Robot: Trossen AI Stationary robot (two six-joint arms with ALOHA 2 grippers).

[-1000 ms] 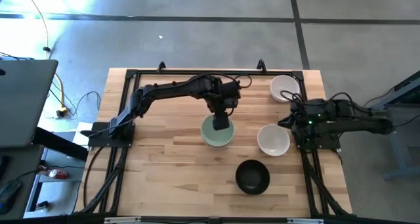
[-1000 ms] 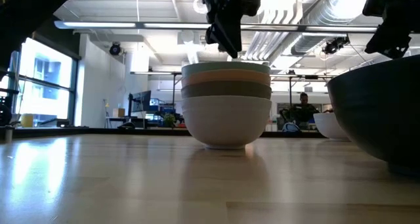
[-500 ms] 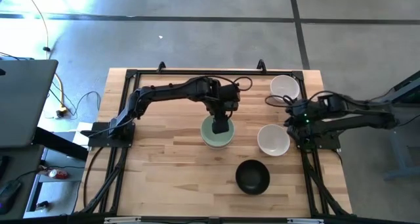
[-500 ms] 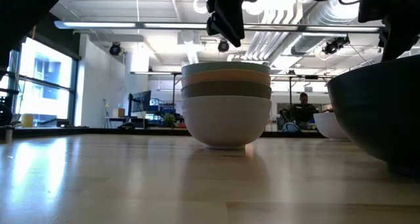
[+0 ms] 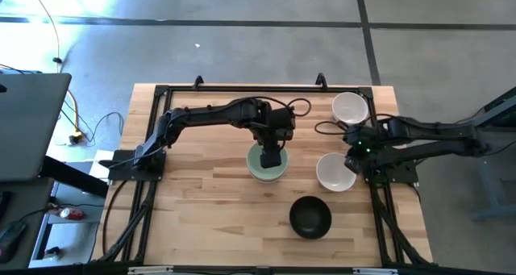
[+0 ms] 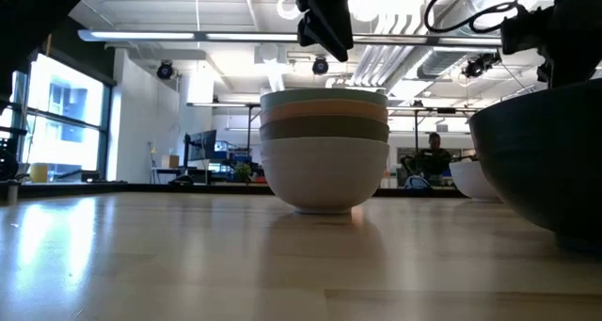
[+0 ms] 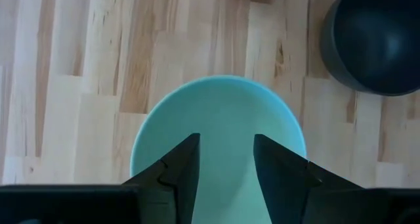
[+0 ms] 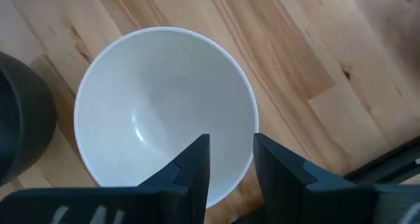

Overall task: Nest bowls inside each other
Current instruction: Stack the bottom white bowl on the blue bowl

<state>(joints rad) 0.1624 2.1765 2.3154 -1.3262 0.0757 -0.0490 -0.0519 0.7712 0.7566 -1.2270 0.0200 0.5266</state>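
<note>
A stack of nested bowls (image 5: pixel 267 164) sits at the centre of the high view: in the low view a white bowl (image 6: pixel 324 175) carries an olive green bowl (image 6: pixel 324 129), then a peach-orange bowl (image 6: pixel 324 105), with the pale mint green bowl (image 7: pixel 216 129) as the top, empty one. Three bowls stand alone and empty on the wooden table (image 5: pixel 201 202): a white bowl near the table's right edge (image 5: pixel 335 172), another white bowl at the upper right corner (image 5: pixel 350 108), and a black bowl (image 5: pixel 310 217) at lower centre, near the front edge.

The left half of the table is bare wood, giving open room there; the single bowls crowd the right side, each apart from the others and from the stack.

The left gripper (image 7: pixel 225 159) hangs just above the mint bowl's hollow, fingers parted with a clear gap and nothing between them. The right gripper (image 8: pixel 231 159) hovers over the rim of the nearer white bowl, one finger over the inside and one outside; its fingers stand apart, and no contact with the rim can be made out.
</note>
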